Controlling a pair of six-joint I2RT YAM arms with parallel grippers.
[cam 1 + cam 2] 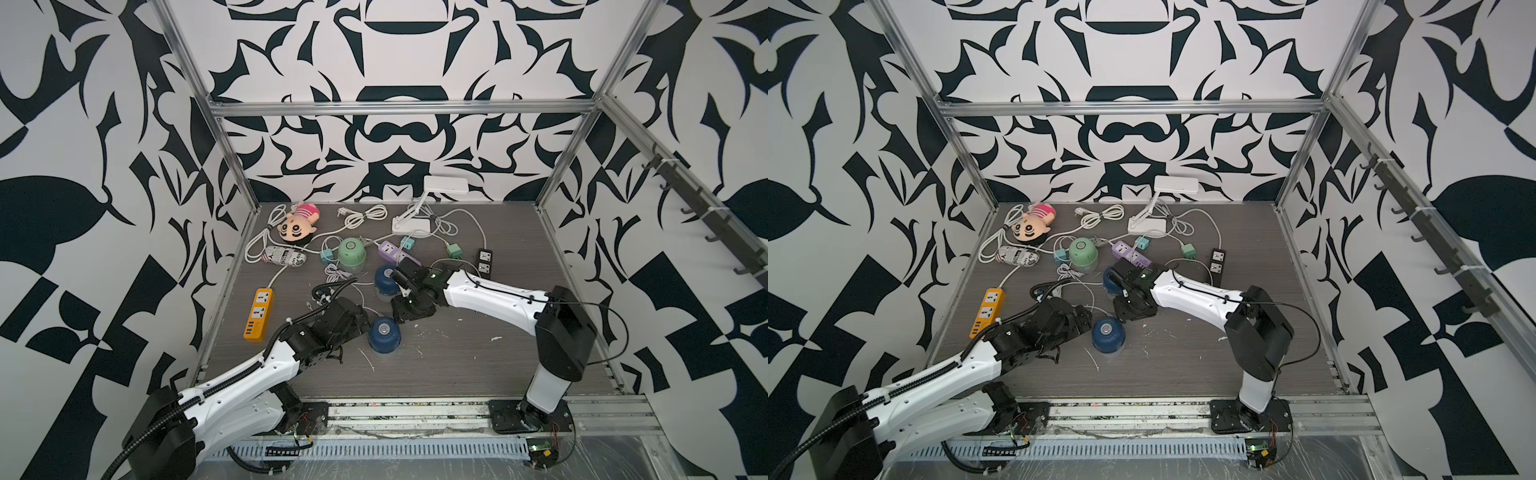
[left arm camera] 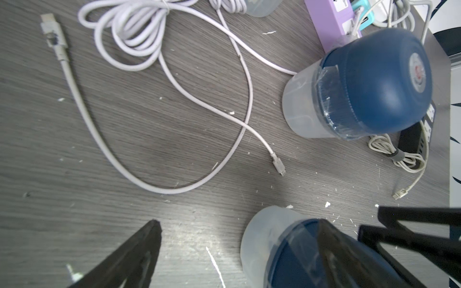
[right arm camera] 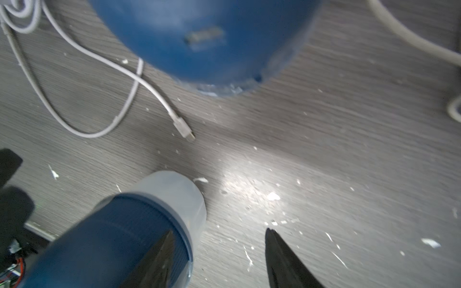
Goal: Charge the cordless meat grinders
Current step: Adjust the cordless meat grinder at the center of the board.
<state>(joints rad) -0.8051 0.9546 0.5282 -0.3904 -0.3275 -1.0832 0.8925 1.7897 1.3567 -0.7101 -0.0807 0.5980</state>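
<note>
Plug pickup pending: left gripper (image 2: 237, 222) and right gripper (image 3: 219, 230) spread, empty; white cable plug (image 3: 184, 129) lies about 12 o'clock from nearer navy dome-topped grinder (image 1: 384, 334); pinch it next.

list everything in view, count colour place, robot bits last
near navy grinder: one, navy, front centre
far navy grinder: one, navy, mid-table
mint grinder: one, mint green, behind them
orange power strip: one, orange, left side
purple power strip: one, purple, back centre
black power strip: one, black, right side
teal adapters: two, teal, beside mint grinder and purple power strip
green adapter: one, green, near black power strip
plush doll: one, pink and tan, back left
printed pouch: one, black-and-white, by doll
desk lamp: one, white, back centre
cables: several, white, across back and centre
left gripper: one, black, open, by near navy grinder
right gripper: one, black, open, by near navy grinder
</note>
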